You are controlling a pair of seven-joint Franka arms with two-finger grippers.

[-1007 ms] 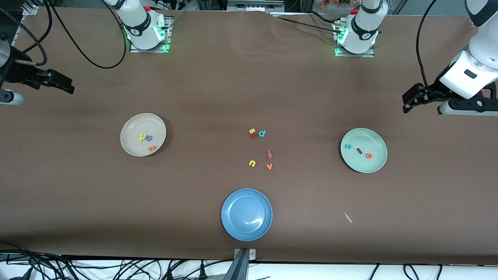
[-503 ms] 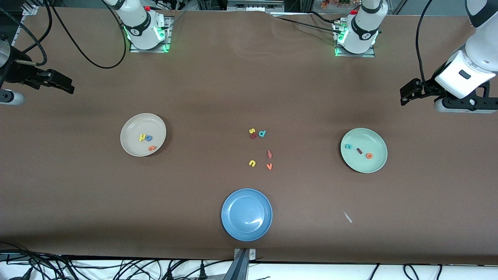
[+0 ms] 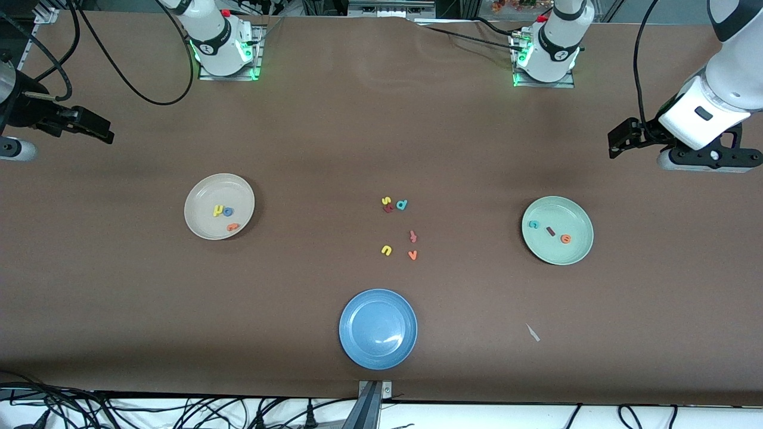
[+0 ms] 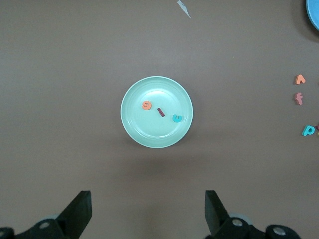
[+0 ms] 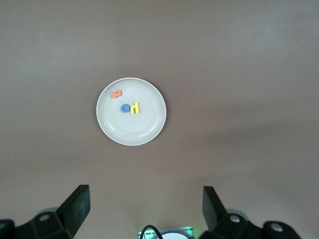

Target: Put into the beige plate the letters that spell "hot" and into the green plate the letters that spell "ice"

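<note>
The beige plate (image 3: pixel 214 190) sits toward the right arm's end of the table. In it lie the yellow h (image 3: pixel 217 210), the blue o (image 3: pixel 228 211) and the orange t (image 3: pixel 232 226). The green plate (image 3: pixel 560 208) sits toward the left arm's end and holds the teal c (image 3: pixel 533 224), the dark red i (image 3: pixel 551 231) and the orange e (image 3: pixel 565 239). My left gripper (image 3: pixel 617 146) hangs open and empty over bare table, off the green plate (image 4: pixel 157 134). My right gripper (image 3: pixel 95 130) waits open and empty over the table's edge, clear of the beige plate (image 5: pixel 132 132).
An empty blue plate (image 3: pixel 378 329) lies near the front edge. Mid-table lie loose letters: yellow s (image 3: pixel 386 201), teal d (image 3: pixel 402 205), a dark red one (image 3: pixel 388 208), an orange-red f (image 3: pixel 412 236), yellow u (image 3: pixel 386 250), orange v (image 3: pixel 412 255). A white scrap (image 3: pixel 533 333) lies nearer the camera.
My left arm has drawn its gripper a little farther away from the green plate. The right arm, the plates and all the letters have stayed where they were.
</note>
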